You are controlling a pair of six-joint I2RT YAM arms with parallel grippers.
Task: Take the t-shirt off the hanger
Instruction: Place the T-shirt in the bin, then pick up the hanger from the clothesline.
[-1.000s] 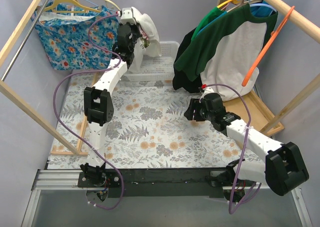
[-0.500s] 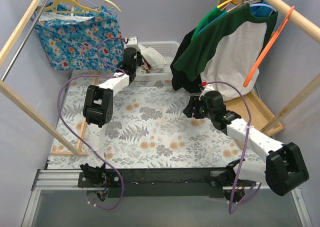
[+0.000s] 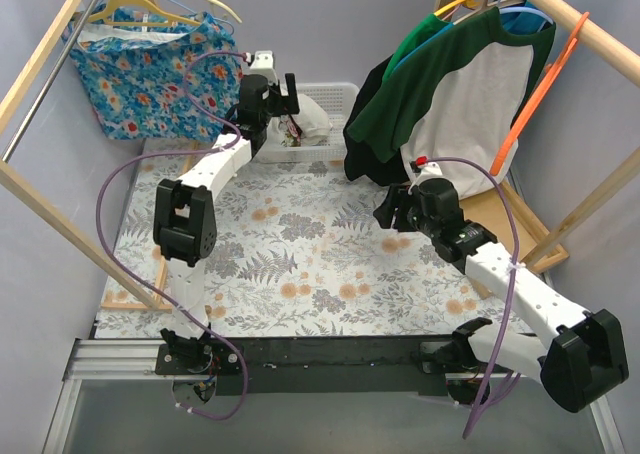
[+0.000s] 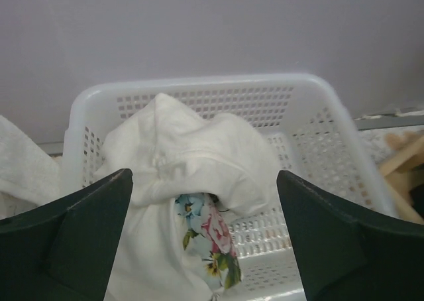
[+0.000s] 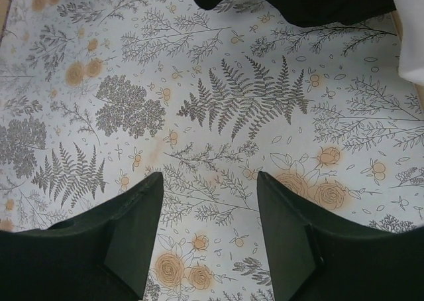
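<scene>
Far middle, white t-shirt [image 4: 199, 148] sits crumpled in the basket [image 4: 298, 82], left gripper [image 4: 202, 181] wide open over it. Right gripper [image 5: 209, 181] open too, empty. Soft n light imo, grab a bunched fold.

Overhead camera looks down; left wrist views basket [image 4: 199, 82] closely, right wrist tablecloth [image 5: 218, 109].

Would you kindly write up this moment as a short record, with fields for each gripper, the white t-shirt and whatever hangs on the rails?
left gripper: open, holding nothing, poised over the basket
right gripper: open, empty, above the flowered tablecloth
white t-shirt: crumpled inside the basket, on no hanger
right rail: green and white shirt hanging
left rail: blue flowered garment hanging
</scene>
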